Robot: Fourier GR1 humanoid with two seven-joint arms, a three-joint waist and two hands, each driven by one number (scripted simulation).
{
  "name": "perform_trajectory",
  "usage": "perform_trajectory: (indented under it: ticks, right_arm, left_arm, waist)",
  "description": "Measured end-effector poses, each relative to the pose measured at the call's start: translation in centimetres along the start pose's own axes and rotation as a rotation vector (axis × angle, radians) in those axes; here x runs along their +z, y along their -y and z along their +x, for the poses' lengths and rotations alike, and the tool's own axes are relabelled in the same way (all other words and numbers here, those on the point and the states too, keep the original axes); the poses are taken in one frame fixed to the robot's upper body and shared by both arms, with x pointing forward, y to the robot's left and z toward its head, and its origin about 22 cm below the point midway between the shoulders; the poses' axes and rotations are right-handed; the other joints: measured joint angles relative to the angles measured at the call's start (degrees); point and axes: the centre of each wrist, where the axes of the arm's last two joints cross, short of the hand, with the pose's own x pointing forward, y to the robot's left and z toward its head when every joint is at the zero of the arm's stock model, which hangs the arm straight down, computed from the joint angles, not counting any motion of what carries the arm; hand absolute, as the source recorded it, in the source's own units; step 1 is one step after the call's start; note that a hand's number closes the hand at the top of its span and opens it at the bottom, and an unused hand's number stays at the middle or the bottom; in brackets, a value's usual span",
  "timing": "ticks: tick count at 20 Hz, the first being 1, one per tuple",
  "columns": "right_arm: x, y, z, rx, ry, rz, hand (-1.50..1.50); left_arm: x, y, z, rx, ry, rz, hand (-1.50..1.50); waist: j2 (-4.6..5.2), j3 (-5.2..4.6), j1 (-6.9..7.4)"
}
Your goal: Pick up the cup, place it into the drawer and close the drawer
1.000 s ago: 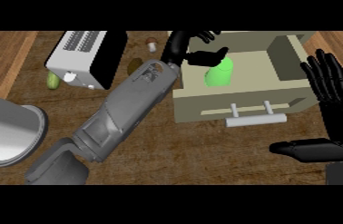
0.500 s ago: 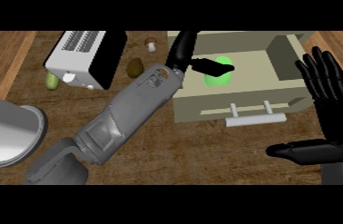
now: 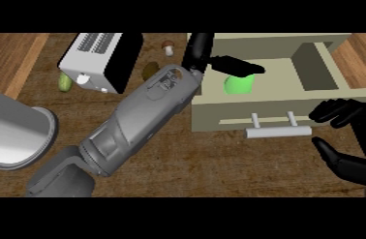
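Note:
A bright green cup (image 3: 238,84) sits inside the open beige drawer (image 3: 279,94), near its left wall. My left forearm crosses the counter from the lower left. My left hand (image 3: 211,59) hovers over the drawer's back left corner, fingers straight and thumb stretched above the cup, holding nothing. At the right edge my right hand (image 3: 339,113) hangs by the drawer's front right corner, fingers relaxed and bent downward, thumb lower, close to the pale bar handle (image 3: 279,131) but apart from it.
A white and black toaster (image 3: 97,60) stands at the back left, with a small green item (image 3: 65,81) beside it. A mushroom (image 3: 169,47) and a brown item (image 3: 150,71) lie behind my left arm. A grey metal pot (image 3: 20,136) fills the left edge.
My left hand has opened and drawn up and away from the cup, which now rests in the drawer. My right hand has dropped from upright toward the drawer's front.

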Motion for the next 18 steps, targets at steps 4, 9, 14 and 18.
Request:
perform_trajectory:
  ticks: [4, 9, 14, 18]
  right_arm:
    - [0.7, 0.2, 0.9, 0.096, -0.040, 0.084, 1.50]
    - [1.0, -0.7, 1.5, 0.222, -0.094, 0.126, 1.50]
    - [0.6, -2.2, 0.8, 0.327, -0.147, 0.110, 1.50]
    - [-0.1, -3.3, -0.4, 0.395, -0.172, 0.106, 1.50]
  left_arm:
    - [-0.9, -1.1, 1.1, 0.035, -0.002, 0.026, -1.50]
    - [-1.0, -3.5, 1.5, 0.073, -0.014, 0.064, -1.50]
    - [-0.5, -7.0, 2.3, 0.095, -0.019, 0.097, -1.50]
    - [1.1, -9.8, 1.8, 0.111, -0.022, 0.121, -1.50]
  waist:
    - [-0.30, -0.02, 1.25]
    - [-0.55, -0.05, 2.47]
    - [-0.74, -0.04, 3.50]
    - [-0.68, -0.04, 3.75]
